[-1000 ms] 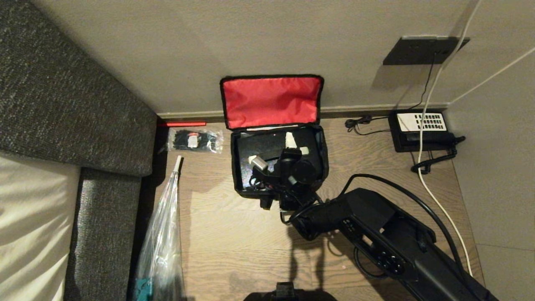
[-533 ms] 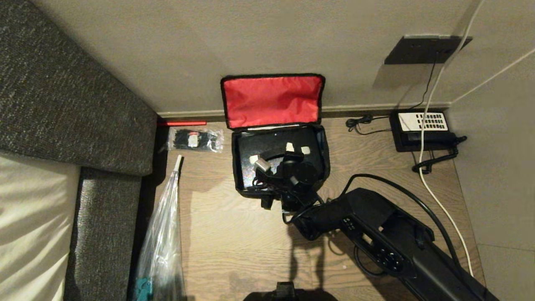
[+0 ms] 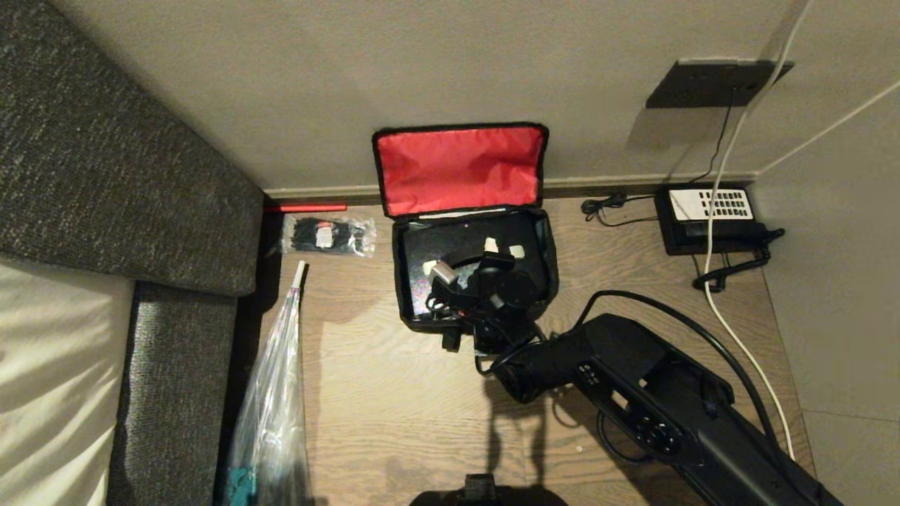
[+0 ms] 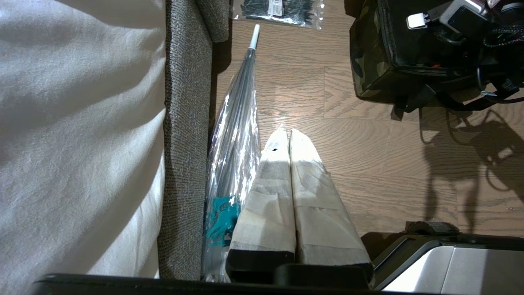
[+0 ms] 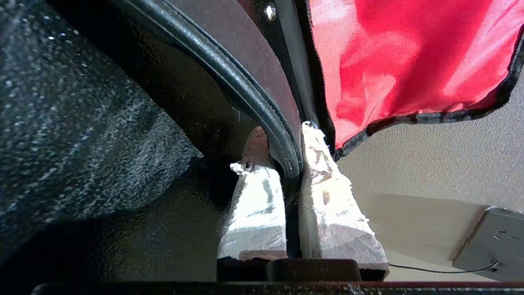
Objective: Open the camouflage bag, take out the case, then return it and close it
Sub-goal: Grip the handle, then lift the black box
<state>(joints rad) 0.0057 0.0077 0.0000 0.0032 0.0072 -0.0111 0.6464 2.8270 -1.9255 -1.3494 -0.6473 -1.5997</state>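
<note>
The camouflage bag (image 3: pixel 403 292) lies open on the wooden floor, its red-lined lid (image 3: pixel 460 169) leaning back against the wall. The black case (image 3: pixel 450 242) sits inside it. My right gripper (image 3: pixel 503 248) reaches down into the bag and is shut on the case's curved black handle (image 5: pixel 245 94), which runs between the taped fingers (image 5: pixel 327 192). In the left wrist view the bag's camouflage side (image 4: pixel 364 53) shows, with the case (image 4: pixel 409 45) above its rim. My left gripper (image 4: pixel 286 133) hangs shut and empty over the floor, well short of the bag.
A packet of black ties (image 3: pixel 327 235) lies left of the bag. A black telephone (image 3: pixel 710 218) with trailing cords sits at the right by the wall. A plastic-wrapped umbrella (image 3: pixel 274 393) leans along the grey sofa (image 3: pixel 105 176). A socket plate (image 3: pixel 710 83) is on the wall.
The right gripper's fingers, spread wide a second ago, have come together on the case's handle. The arm has barely shifted; the left arm is still.
</note>
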